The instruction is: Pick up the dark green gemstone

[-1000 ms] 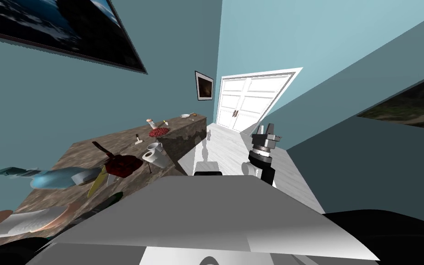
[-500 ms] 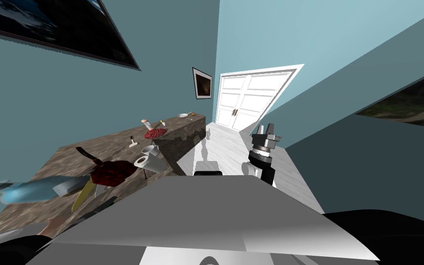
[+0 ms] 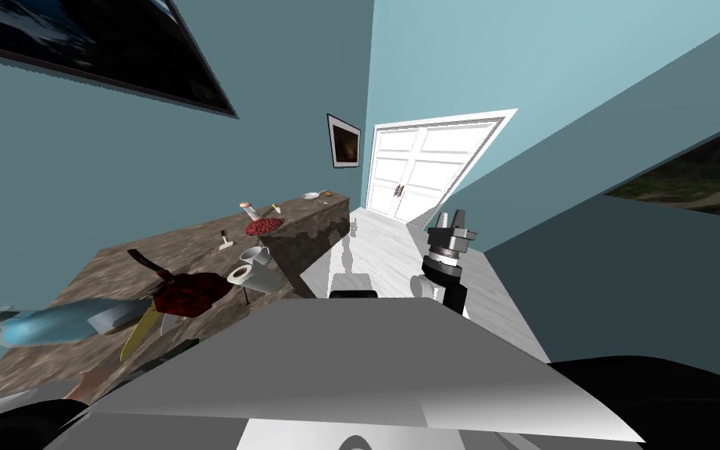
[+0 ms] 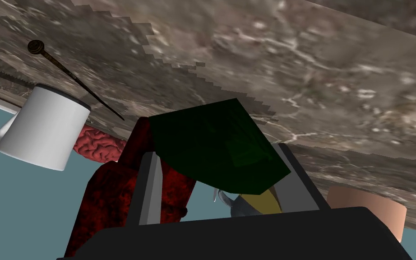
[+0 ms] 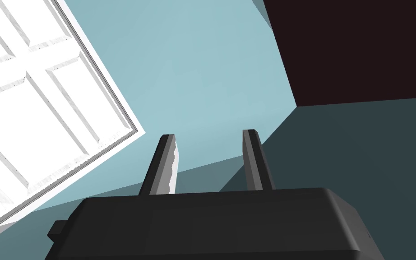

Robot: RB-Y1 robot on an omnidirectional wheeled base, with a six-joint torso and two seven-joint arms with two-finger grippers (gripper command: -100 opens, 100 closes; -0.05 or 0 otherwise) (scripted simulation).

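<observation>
Right arm (image 3: 452, 297): black lower segment with a white rounded joint beside it. Nearer the gripper sits a ribbed collar of stacked grey and black rings.

Right gripper (image 5: 209, 134): charcoal matt box with rounded edges and a small square tab projecting at one lower corner. Two thin blade-like fingers (image 5: 172, 158) rise from it, dark grey on the outer sides and light grey on the inner face. One shows a slightly ragged edge.

Left gripper (image 4: 217, 151): near-black box of the same form. Its two fingers (image 4: 150, 194) are flat mid-grey blades with darker flanks.
</observation>
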